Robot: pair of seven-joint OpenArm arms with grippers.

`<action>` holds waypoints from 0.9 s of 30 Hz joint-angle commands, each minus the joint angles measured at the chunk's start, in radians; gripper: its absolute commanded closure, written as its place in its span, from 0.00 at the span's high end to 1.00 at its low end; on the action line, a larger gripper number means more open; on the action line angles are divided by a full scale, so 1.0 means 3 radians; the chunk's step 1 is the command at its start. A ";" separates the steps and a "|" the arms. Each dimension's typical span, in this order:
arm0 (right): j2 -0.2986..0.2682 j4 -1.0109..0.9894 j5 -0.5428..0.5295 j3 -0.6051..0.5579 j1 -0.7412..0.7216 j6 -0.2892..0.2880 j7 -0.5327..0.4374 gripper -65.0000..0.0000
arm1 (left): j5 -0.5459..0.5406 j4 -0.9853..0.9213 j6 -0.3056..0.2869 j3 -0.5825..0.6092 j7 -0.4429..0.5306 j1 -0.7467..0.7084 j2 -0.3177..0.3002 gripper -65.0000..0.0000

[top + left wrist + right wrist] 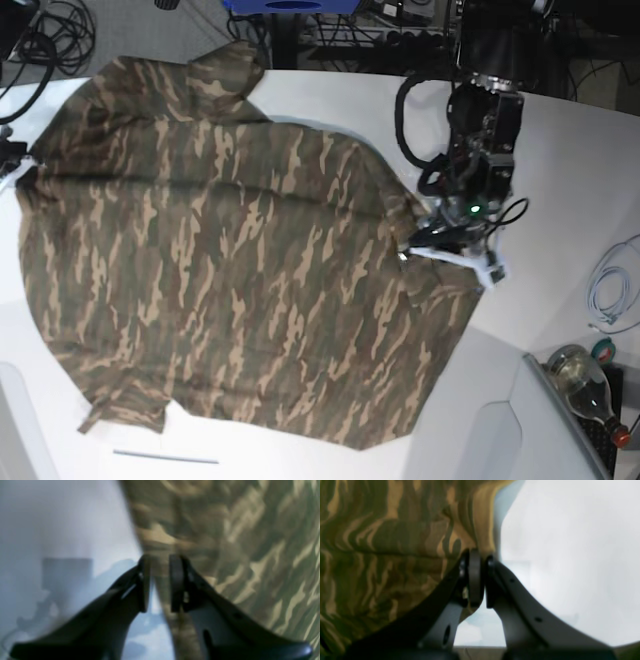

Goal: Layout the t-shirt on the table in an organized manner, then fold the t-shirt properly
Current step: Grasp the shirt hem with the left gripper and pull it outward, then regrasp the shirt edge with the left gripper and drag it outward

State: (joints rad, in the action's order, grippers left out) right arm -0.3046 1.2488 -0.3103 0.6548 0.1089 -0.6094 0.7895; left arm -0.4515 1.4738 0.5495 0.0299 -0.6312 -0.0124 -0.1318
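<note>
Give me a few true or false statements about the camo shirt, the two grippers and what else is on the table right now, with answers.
1. The t-shirt lies spread over the white table. True.
2. The right gripper is wide open, away from the cloth. False: its jaws are shut on the t-shirt's edge.
3. The left gripper has a gap between its jaws, with a strip of cloth in that gap. True.
4. The t-shirt is plain blue. False: it is camouflage in green, brown and tan.
5. A white cable lies on the table beside the left arm. True.
</note>
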 commanded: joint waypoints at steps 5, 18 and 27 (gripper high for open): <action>-0.0077 0.0049 -0.0032 0.0019 -0.0033 0.0009 -0.0046 0.00 | 0.0014 0.0266 -0.0044 -0.0159 -0.0103 0.0156 0.0089 0.24; -0.0077 0.0060 -0.0032 0.0019 -0.0033 -0.0012 -0.0046 0.00 | 0.0019 -0.1177 -0.0254 -0.0133 0.0112 0.1016 0.0191 0.49; -0.0077 0.0060 -0.0032 0.0019 -0.0033 -0.0012 -0.0051 0.00 | 0.0040 -0.1632 -0.0351 -0.0133 0.0342 0.1159 0.0191 0.54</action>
State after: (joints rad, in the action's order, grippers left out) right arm -0.3046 1.2499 -0.3111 0.6544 0.1089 -0.6106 0.7891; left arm -0.4458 0.9688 0.4515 -0.0097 -0.5488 0.3031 -0.0700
